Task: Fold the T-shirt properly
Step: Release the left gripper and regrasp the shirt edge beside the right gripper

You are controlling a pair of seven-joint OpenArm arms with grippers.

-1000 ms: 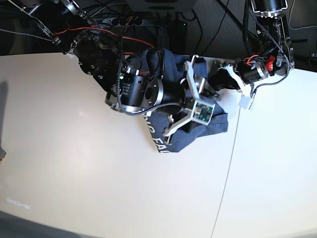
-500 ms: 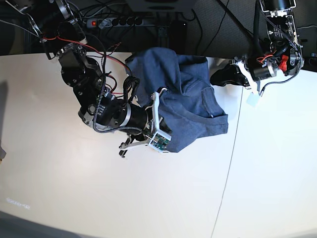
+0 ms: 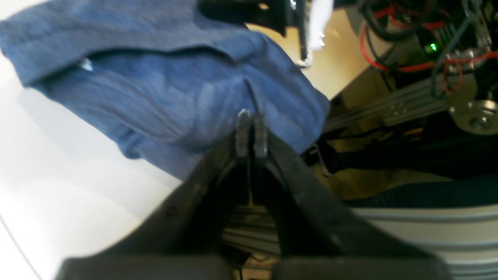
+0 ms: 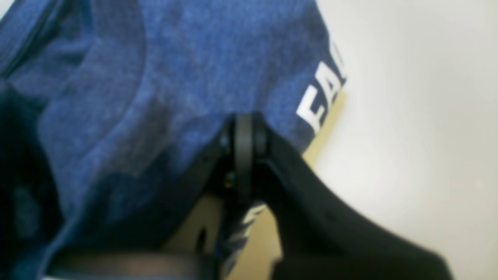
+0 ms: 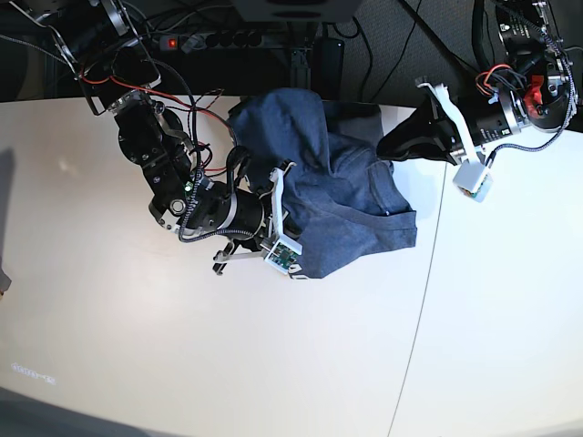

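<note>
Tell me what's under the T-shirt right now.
The T-shirt lies bunched on the white table. Only bare tabletop shows beneath its lifted edge in the right wrist view; anything under the rest is covered by fabric.

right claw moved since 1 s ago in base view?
Yes. The right claw has swung from over the T-shirt, near the table seam, away from that seam to the shirt's outer edge, now shut on fabric.

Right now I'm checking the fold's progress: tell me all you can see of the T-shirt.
The T-shirt is heathered blue-grey knit, bunched and creased on the white table, not flat. White block lettering shows at one edge in the right wrist view. The right gripper is shut on that edge; the left gripper is shut and empty above the far side.
</note>
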